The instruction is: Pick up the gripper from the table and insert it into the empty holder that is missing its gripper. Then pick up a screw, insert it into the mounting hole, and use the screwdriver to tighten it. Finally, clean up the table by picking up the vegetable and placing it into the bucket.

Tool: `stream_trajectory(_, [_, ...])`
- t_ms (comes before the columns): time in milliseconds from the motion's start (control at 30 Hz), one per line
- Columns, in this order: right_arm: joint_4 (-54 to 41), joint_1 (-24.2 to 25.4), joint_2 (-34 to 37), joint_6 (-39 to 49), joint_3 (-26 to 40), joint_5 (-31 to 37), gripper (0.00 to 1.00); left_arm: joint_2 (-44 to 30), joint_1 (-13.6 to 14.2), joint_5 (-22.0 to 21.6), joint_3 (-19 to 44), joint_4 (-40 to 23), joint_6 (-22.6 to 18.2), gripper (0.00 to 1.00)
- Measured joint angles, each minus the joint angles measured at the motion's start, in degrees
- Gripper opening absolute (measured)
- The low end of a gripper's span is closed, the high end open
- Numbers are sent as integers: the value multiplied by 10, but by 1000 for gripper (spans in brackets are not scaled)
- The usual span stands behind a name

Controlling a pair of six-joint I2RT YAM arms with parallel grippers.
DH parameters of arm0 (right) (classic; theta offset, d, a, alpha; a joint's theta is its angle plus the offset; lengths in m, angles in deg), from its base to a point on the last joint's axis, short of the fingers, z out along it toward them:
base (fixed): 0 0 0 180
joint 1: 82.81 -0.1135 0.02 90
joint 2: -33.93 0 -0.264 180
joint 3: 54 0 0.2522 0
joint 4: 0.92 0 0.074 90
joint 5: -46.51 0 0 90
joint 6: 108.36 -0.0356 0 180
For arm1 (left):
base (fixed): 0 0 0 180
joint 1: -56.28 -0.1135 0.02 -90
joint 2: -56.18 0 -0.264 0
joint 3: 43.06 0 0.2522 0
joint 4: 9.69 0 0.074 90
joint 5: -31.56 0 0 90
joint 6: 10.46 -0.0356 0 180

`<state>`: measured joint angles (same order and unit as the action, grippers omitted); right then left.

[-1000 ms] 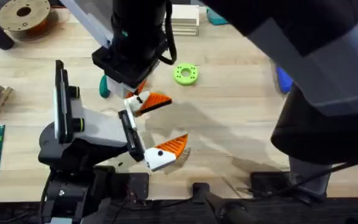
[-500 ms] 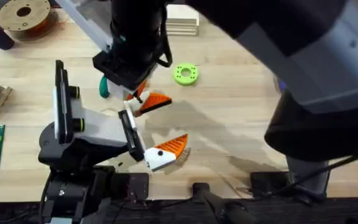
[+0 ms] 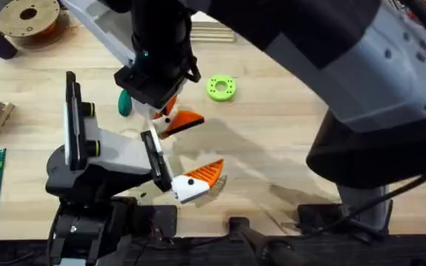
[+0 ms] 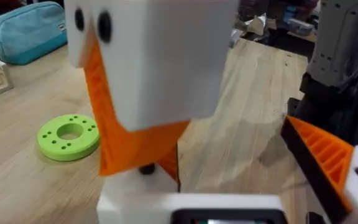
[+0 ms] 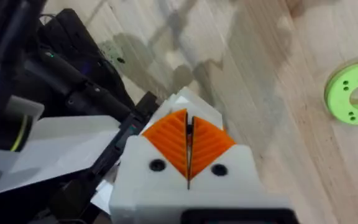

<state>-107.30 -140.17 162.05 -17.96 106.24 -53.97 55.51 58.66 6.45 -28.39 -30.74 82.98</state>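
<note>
My right gripper [image 3: 166, 111] has reached across to the left arm's jaw and is shut on the orange gripper [image 3: 187, 120]. In the right wrist view its pads [image 5: 169, 140] press together with a thin dark edge between them. The white holder [image 4: 135, 190] sits right beneath the orange wedge [image 4: 126, 146], which touches it. My left gripper [image 3: 187, 151] stands open, its orange-tipped twin finger [image 3: 202, 179] apart from the holder. The dark green vegetable [image 3: 124, 103] lies on the table [image 3: 272, 140], half hidden by the right arm. The screwdriver is hidden and the bucket is out of view.
A bright green ring disc [image 3: 221, 88] lies just right of the grippers. A brown spool [image 3: 28, 18] sits far left at the back, with wooden blocks [image 3: 214, 31] behind and a teal pouch [image 4: 23, 31] beyond. The right arm's bulk hangs over the right half.
The right arm's bulk has swung further left and now covers the blue patch at the right. Its gripper has edged slightly while staying at the holder. The left arm is still.
</note>
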Motion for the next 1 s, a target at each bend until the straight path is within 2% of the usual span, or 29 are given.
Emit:
stream_trajectory(400, [0, 20, -23, 0, 0, 2, 7, 0, 0, 0, 0, 0, 0, 986])
stream_trajectory(433, [0, 28, -33, 0, 0, 2, 37, 0, 0, 0, 0, 0, 0, 985])
stream_trajectory(467, [0, 35, -41, -1, 0, 2, 130, 0, 0, 0, 0, 0, 0, 986])
stream_trajectory(567, [0, 58, -69, -2, 0, 8, 521, 0, 0, 0, 0, 0, 0, 986])
stream_trajectory(600, [0, 66, -79, -5, 0, 15, 596, 0, 0, 0, 0, 0, 0, 986])
stream_trajectory(667, [0, 80, -96, -8, 0, 27, 656, 0, 0, 0, 0, 0, 0, 986])
stream_trajectory(700, [0, 98, -117, -15, 0, 46, 719, 0, 0, 0, 0, 0, 0, 986])
stream_trajectory(1000, [0, 165, -163, -22, -2, 67, 733, 0, 0, 0, 0, 0, 0, 986])
